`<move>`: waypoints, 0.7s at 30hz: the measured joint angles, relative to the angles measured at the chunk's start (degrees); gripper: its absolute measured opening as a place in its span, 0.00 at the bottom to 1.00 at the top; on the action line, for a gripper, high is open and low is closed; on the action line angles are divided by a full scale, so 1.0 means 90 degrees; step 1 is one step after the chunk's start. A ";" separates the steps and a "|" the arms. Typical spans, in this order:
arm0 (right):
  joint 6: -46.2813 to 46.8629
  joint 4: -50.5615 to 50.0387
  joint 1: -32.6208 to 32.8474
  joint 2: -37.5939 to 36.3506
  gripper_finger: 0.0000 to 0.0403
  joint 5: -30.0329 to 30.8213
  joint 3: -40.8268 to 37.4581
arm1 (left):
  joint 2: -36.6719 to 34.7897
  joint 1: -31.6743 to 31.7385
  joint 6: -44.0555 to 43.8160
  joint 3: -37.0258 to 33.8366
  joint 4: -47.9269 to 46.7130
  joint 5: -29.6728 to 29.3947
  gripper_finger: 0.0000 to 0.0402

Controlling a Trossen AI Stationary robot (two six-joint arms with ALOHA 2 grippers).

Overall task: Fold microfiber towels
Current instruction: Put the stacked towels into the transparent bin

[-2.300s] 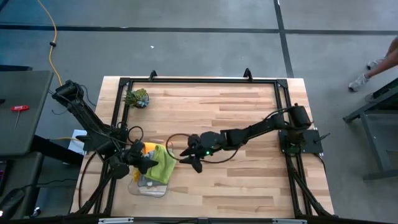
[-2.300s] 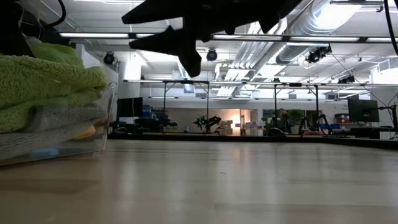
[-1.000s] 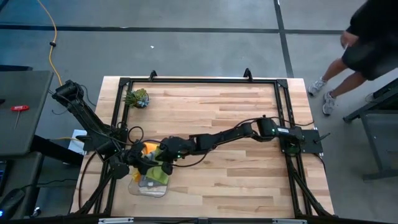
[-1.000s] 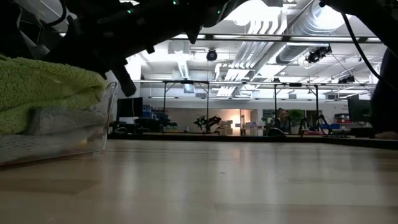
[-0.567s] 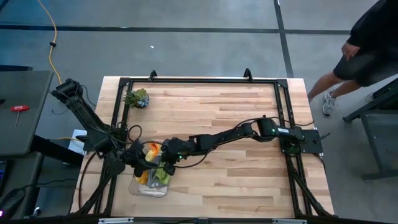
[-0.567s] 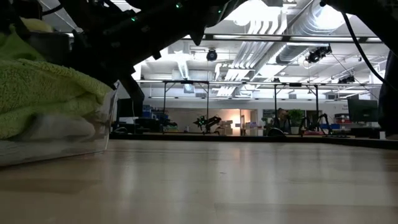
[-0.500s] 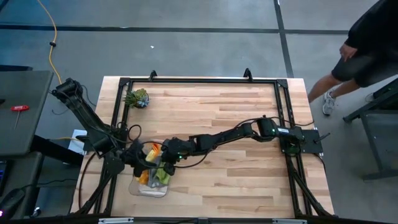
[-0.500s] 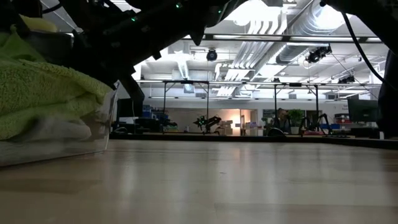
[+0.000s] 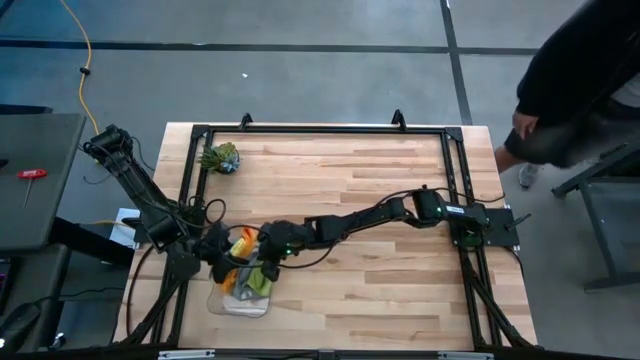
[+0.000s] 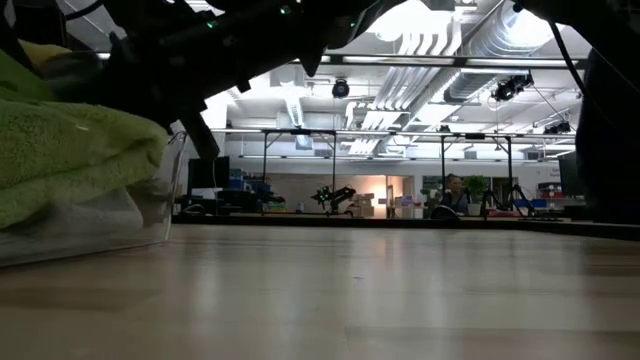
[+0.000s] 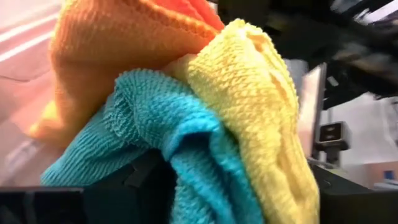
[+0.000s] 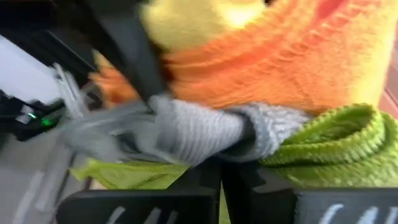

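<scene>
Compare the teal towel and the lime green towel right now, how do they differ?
The teal towel is bunched up in the left gripper with the orange and yellow ones, while the lime green towel lies draped in the clear bin. The teal towel is lifted off the stack; the lime green towel rests on it. Both are soft, nubby cloths, and neither is folded flat.

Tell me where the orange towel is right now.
In the high view the orange towel sits at the table's front left, bunched with the other cloths over the clear bin, between the left hand and the right hand.
</scene>
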 joint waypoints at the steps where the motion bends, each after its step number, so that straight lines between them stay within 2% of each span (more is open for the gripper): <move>1: 0.0086 0.0070 -0.0001 0.0000 0.00 -0.0038 0.0000 | 0.0002 0.0000 0.0002 0.0000 -0.0083 0.0000 0.53; 10: 0.0094 0.0047 -0.0050 -0.0034 0.00 -0.0243 0.0000 | 0.0004 0.0002 0.0005 0.0000 -0.0381 0.0035 0.53; 18: -0.0393 -0.0967 -0.0256 -0.0528 0.00 -0.0291 0.0019 | 0.0007 0.0002 0.0055 0.0000 -0.0377 0.0172 0.53; 21: -0.0420 -0.0718 -0.0269 -0.0612 0.00 -0.0273 0.0017 | 0.0007 0.0002 0.0107 0.0000 -0.0375 0.0178 0.53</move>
